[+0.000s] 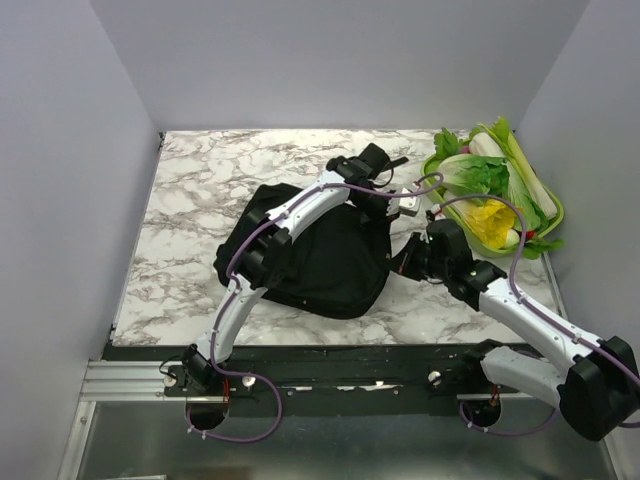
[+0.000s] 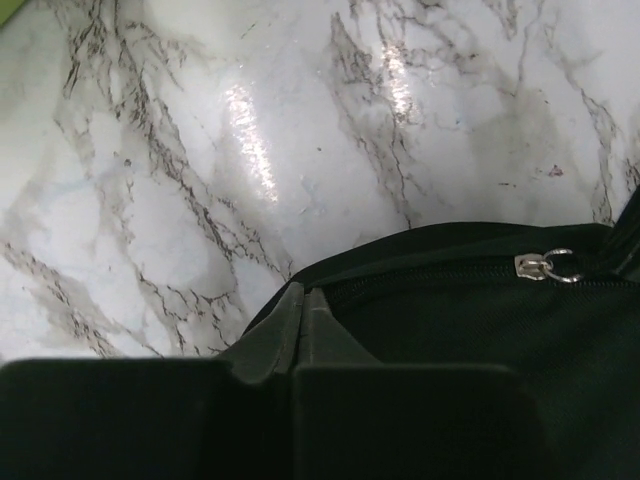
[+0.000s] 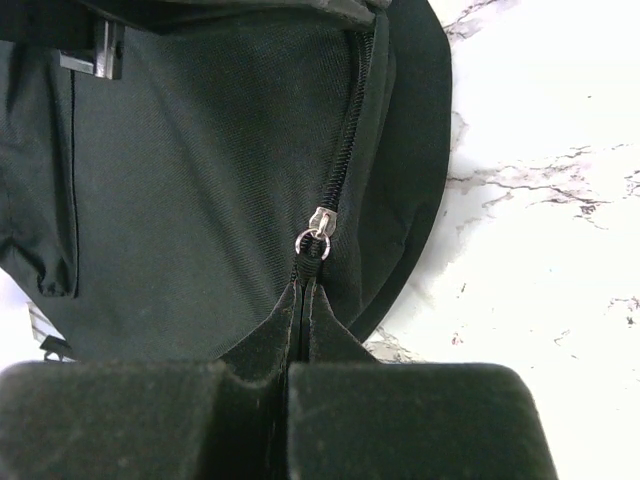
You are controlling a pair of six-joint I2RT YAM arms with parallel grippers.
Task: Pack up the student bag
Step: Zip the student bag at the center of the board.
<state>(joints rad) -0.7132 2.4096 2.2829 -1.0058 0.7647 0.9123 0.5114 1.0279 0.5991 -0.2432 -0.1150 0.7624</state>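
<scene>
Fig.: student bag [image 1: 320,265] lies mid-table [image 1: 190,200]. The left end effector [image 2: 303,292], closed, pinches the bag's rim, prob. as anchor, while the right end effector [image 3: 303,285], clamped on the zipper pull [image 3: 312,243], can draw it open

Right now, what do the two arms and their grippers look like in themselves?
Both the left arm and the right arm have pale grey-white rounded link shells joined by chunky black joint housings. A thin purple cable runs along each, looping near the black bases. The left gripper and right gripper have matt black, blocky fingers tapering to wedge tips. No markings are legible.
</scene>
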